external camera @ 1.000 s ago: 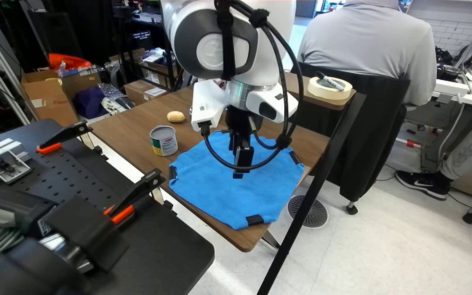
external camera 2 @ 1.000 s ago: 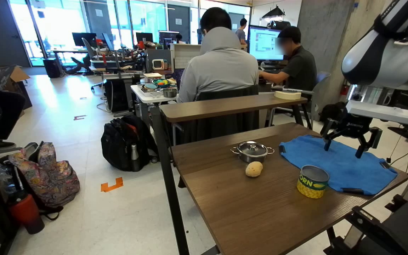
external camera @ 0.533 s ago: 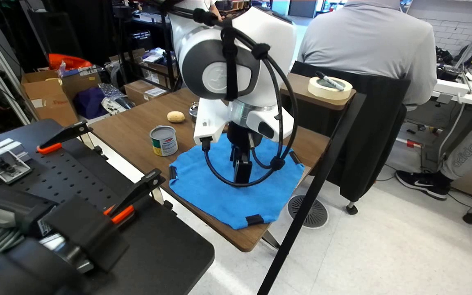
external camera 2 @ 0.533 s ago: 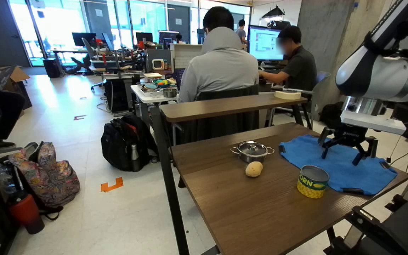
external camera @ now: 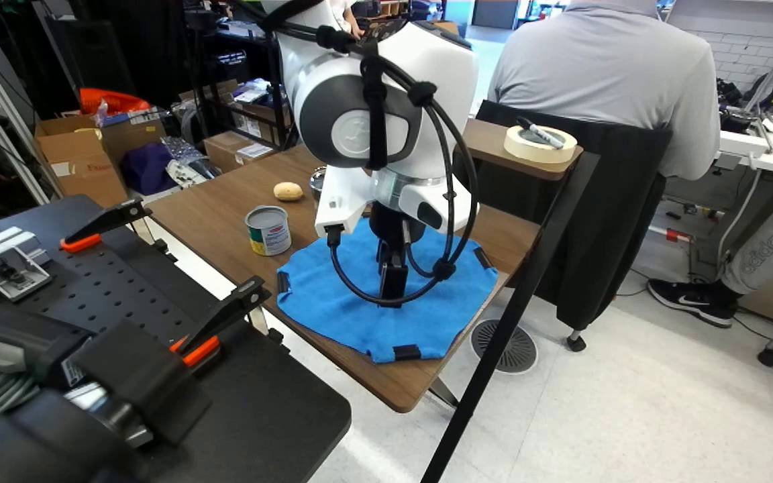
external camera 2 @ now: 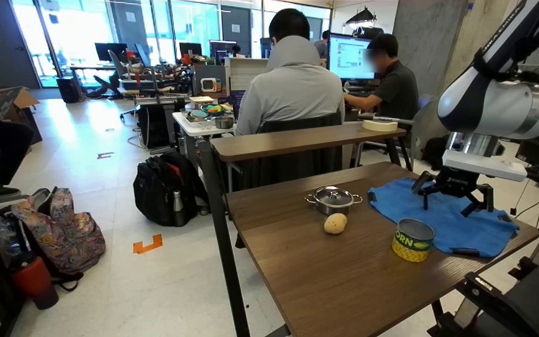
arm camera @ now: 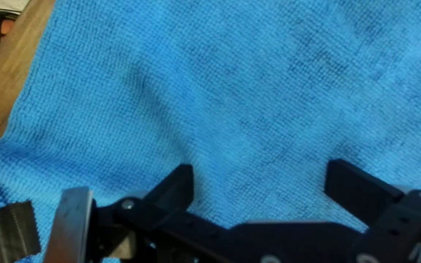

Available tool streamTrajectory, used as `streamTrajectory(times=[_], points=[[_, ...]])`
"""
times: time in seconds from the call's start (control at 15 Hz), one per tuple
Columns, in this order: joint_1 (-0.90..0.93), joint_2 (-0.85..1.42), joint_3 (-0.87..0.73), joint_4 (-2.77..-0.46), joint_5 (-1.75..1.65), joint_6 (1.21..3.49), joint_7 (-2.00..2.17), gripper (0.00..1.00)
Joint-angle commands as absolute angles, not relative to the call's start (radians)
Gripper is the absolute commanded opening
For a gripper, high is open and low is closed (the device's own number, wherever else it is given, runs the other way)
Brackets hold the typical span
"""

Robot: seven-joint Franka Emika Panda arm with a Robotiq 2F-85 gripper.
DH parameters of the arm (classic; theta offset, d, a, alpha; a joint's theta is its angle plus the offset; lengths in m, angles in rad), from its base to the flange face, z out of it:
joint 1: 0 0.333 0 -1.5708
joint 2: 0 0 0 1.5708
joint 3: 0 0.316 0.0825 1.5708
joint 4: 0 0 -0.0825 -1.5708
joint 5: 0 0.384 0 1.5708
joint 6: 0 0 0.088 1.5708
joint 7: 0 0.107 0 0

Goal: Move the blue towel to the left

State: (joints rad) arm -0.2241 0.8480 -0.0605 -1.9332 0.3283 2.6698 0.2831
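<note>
The jaws of the gripper (external camera 2: 445, 211) stood spread, only cloth between them. The blue towel (arm camera: 254, 109) lay on the wooden table (external camera 2: 297, 271), beneath the jaws and out past them on every side; whether they touched it I couldn't tell. I judged it light, limp and unbreakable, best pinched up by the low ridge (arm camera: 207, 146) running between the jaws. It was bright, pebbly-woven and rumpled, with black strips (arm camera: 11, 232) at its edges.

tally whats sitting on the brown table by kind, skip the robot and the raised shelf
Blue towel: 1
Corn can: 1
Potato: 1
Lidded pot: 1
Total: 4
</note>
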Motion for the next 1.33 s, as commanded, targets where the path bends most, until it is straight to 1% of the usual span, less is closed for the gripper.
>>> streamTrajectory(times=[0.0,0.67,0.93,1.27], points=[[-0.166,0.88,-0.072,-1.901,0.327,2.667,0.319,1.0],[0.014,0.867,-0.092,-1.834,0.297,2.585,0.454,1.0],[0.049,0.899,-0.089,-1.778,0.286,2.514,0.48,1.0],[0.061,0.89,-0.087,-1.77,0.283,2.492,0.49,1.0]])
